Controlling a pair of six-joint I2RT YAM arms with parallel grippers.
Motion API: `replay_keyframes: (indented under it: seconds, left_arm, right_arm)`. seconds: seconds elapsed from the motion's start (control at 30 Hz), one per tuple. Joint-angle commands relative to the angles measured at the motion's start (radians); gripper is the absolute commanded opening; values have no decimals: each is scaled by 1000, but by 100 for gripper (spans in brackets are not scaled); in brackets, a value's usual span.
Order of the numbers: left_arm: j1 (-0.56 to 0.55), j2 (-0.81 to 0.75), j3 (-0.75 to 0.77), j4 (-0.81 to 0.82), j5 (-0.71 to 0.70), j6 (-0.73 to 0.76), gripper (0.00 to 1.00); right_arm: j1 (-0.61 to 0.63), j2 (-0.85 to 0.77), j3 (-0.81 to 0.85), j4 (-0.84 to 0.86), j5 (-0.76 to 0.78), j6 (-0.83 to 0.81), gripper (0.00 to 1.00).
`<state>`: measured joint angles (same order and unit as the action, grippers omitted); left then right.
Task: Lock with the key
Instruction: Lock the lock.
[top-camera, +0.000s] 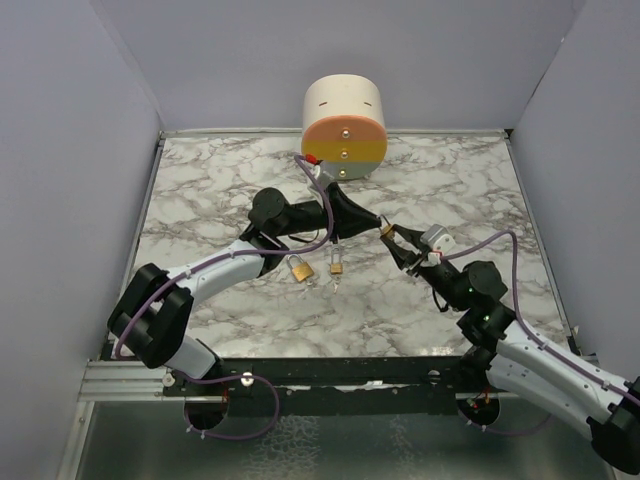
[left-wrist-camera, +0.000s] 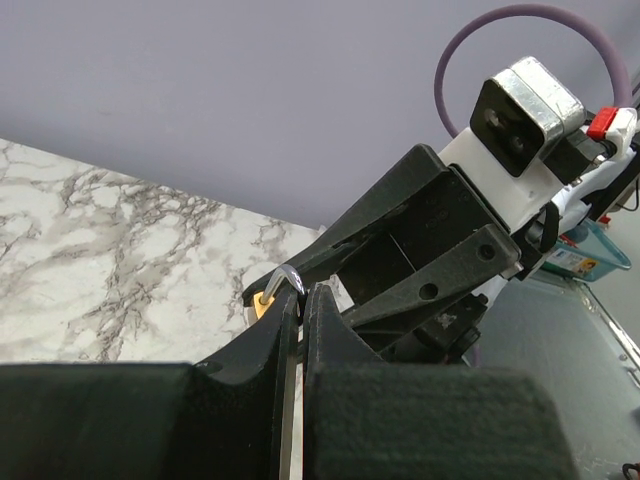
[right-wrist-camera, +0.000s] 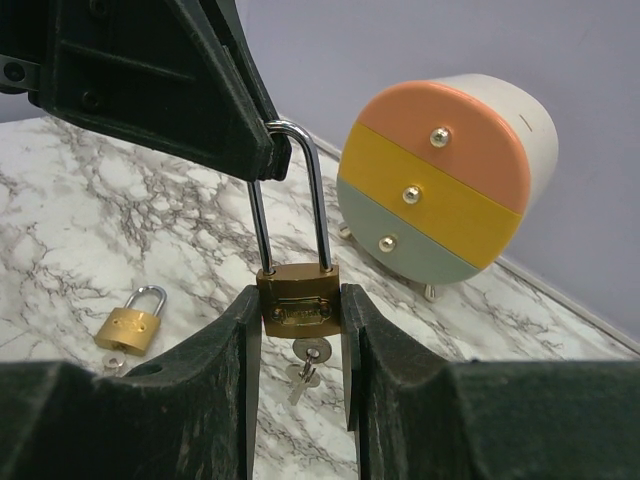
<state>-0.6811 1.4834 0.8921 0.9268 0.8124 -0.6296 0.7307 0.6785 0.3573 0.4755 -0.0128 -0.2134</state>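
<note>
- Padlock (right-wrist-camera: 298, 305) is held off the worktop (top-camera: 450, 190), over its middle, between the 2 grippers.
- Right gripper (right-wrist-camera: 300, 295): jaws part-closed, clamped on the brass body, 1 finger on each side face.
- Left gripper (left-wrist-camera: 300, 300): jaws fully closed, tips pinching the top bend of the shackle (right-wrist-camera: 318, 200).
- Shackle is long and stands upright above the body. Both legs reach the body in the right wrist view. Cannot tell if it is latched.
- Key (right-wrist-camera: 305, 362) sits in the keyhole on the underside of the body and hangs down between the right fingers. Neither gripper touches it.
- In the left wrist view only the shackle bend and a sliver of brass show past the closed tips. The right gripper fills the frame behind them.
- 2 more padlocks lie flat on the worktop, just left of the held one and toward the near edge: 1 larger (top-camera: 298, 268), 1 smaller (top-camera: 336, 267), near each other but apart.
- Drawer unit (top-camera: 344, 128) stands at the middle of the far edge: round, cream shell, orange, yellow and green fronts, each with a knob. It is well apart from the grippers.
</note>
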Motion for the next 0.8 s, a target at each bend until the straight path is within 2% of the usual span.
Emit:
replay_keyframes:
  seconds: [0.0,0.77]
  left_arm:
    - [-47,54,-53,-121,82,-1,0]
    - [-83,114,-68,-134,62,21,0]
  right_arm:
    - [-5,-70,116,210,-7,37,1]
    - [-5,-17,259,240,-126,46,1]
